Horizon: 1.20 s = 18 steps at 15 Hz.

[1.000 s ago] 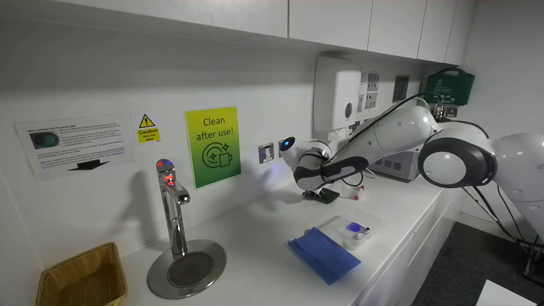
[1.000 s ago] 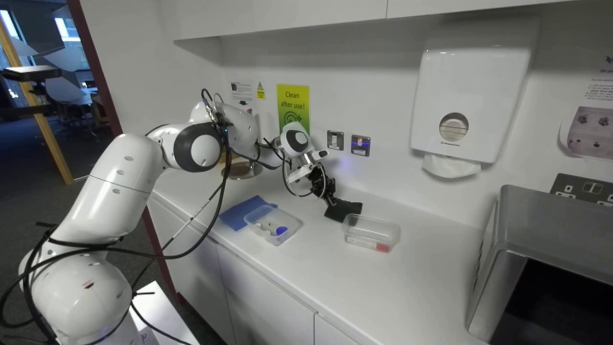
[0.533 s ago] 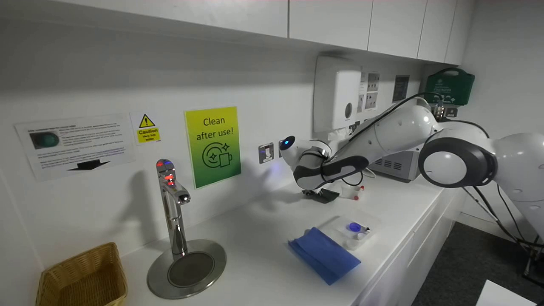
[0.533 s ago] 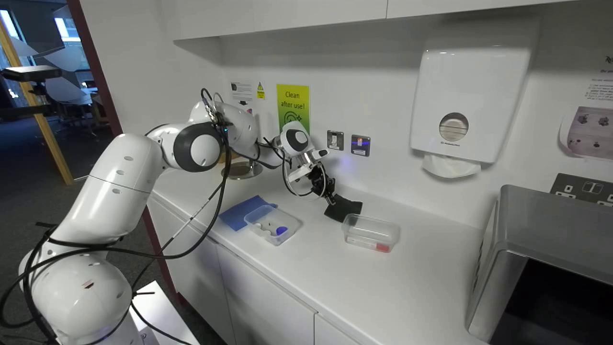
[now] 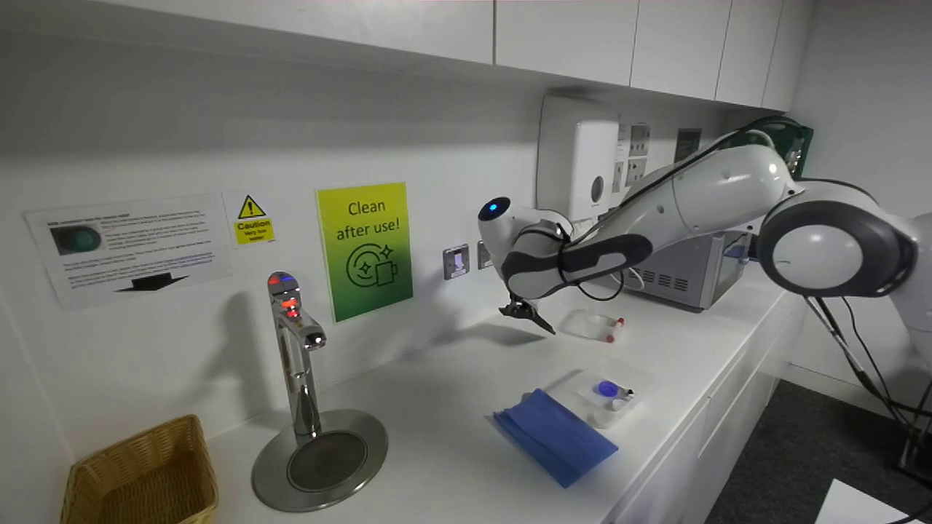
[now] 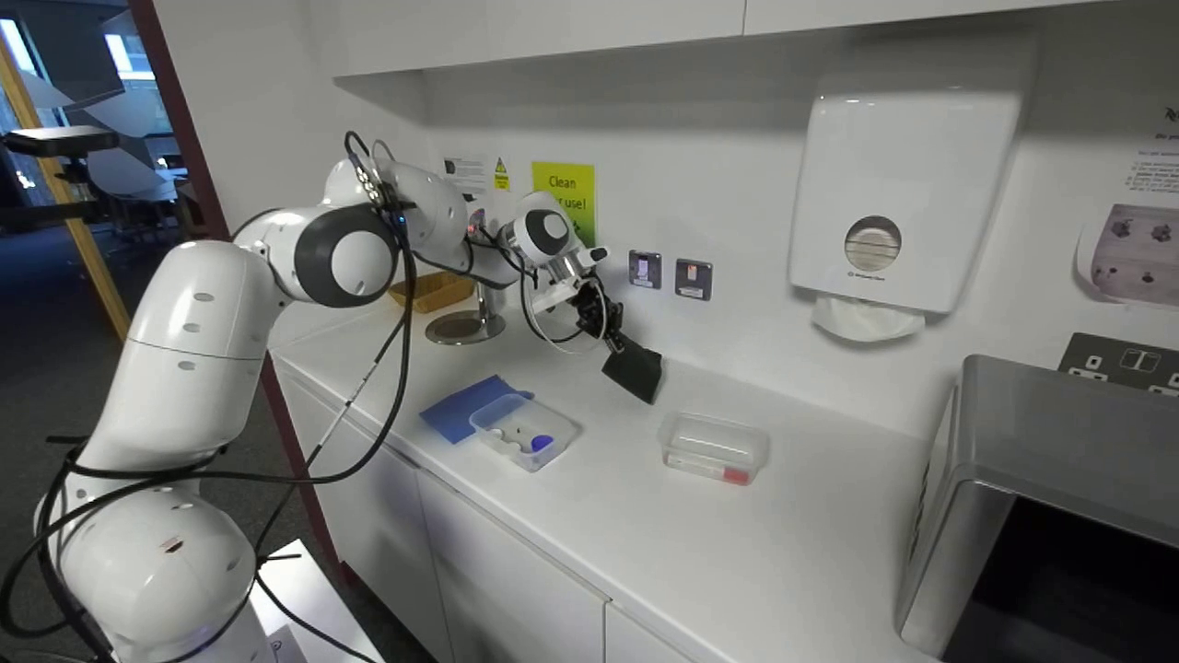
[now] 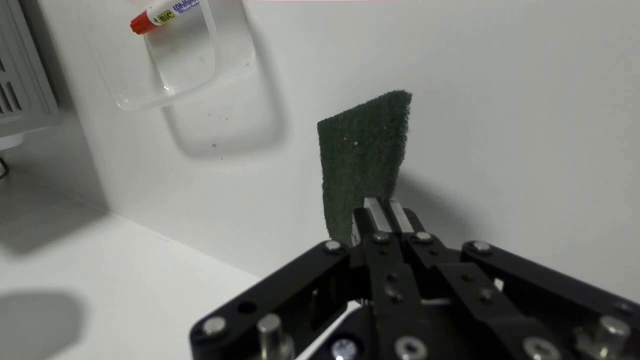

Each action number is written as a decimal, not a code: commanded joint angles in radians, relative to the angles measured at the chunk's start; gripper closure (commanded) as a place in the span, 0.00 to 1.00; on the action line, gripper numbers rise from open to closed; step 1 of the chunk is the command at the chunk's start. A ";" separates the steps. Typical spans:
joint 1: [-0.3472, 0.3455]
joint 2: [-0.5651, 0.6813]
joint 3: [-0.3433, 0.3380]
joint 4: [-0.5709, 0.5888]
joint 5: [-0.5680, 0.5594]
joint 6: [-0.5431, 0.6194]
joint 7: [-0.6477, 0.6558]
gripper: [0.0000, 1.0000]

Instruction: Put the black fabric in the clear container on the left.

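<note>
My gripper (image 6: 613,339) is shut on one edge of the black fabric (image 6: 636,371). The fabric is a thin dark square held above the counter near the back wall. It shows dark green-black in the wrist view (image 7: 362,145), extending past the closed fingertips (image 7: 384,201). In an exterior view it shows nearly edge-on below the gripper (image 5: 539,320). The clear container (image 6: 560,429), a low tub with a blue-purple cap and small white items, stands nearer the counter's front edge, beside the blue cloth. It also shows in an exterior view (image 5: 585,397), apart from the gripper.
The blue folded cloth (image 5: 555,440) lies against that tub. Another clear tub (image 6: 718,437) with a red-capped marker stands beyond the fabric, towards the microwave (image 6: 1041,460). A tap (image 5: 295,356) and wicker basket (image 5: 145,473) stand at the far end. The wall runs behind.
My gripper has risen and moved slightly towards the tap end, lifting the black fabric off the counter and away from the marker tub. The tubs and blue cloth have not moved.
</note>
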<state>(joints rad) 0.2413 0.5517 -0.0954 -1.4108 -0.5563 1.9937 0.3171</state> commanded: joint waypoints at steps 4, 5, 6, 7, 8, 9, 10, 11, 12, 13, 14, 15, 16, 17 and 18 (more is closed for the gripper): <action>-0.053 -0.373 0.118 -0.356 0.128 0.105 -0.240 0.99; -0.063 -0.420 0.130 -0.399 0.153 0.091 -0.292 0.99; -0.067 -0.463 0.135 -0.438 0.159 0.078 -0.323 0.99; -0.071 -0.505 0.141 -0.472 0.164 0.055 -0.355 0.99; -0.075 -0.547 0.147 -0.504 0.172 0.022 -0.392 0.99; -0.081 -0.587 0.150 -0.537 0.177 0.002 -0.431 0.99; -0.089 -0.627 0.151 -0.572 0.177 -0.001 -0.468 0.99; -0.095 -0.660 0.152 -0.594 0.186 -0.008 -0.502 0.99; -0.101 -0.693 0.149 -0.620 0.192 -0.002 -0.530 0.99; -0.106 -0.722 0.144 -0.639 0.205 0.008 -0.568 0.99; -0.110 -0.746 0.138 -0.660 0.223 0.023 -0.608 0.99; -0.112 -0.765 0.134 -0.669 0.249 0.021 -0.652 0.99; -0.113 -0.781 0.127 -0.681 0.274 0.021 -0.696 0.99; -0.113 -0.789 0.120 -0.686 0.308 0.017 -0.749 0.99; -0.109 -0.787 0.108 -0.685 0.359 0.007 -0.817 0.99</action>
<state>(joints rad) 0.1412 -0.1794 0.0320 -2.0444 -0.2962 1.9872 -0.3410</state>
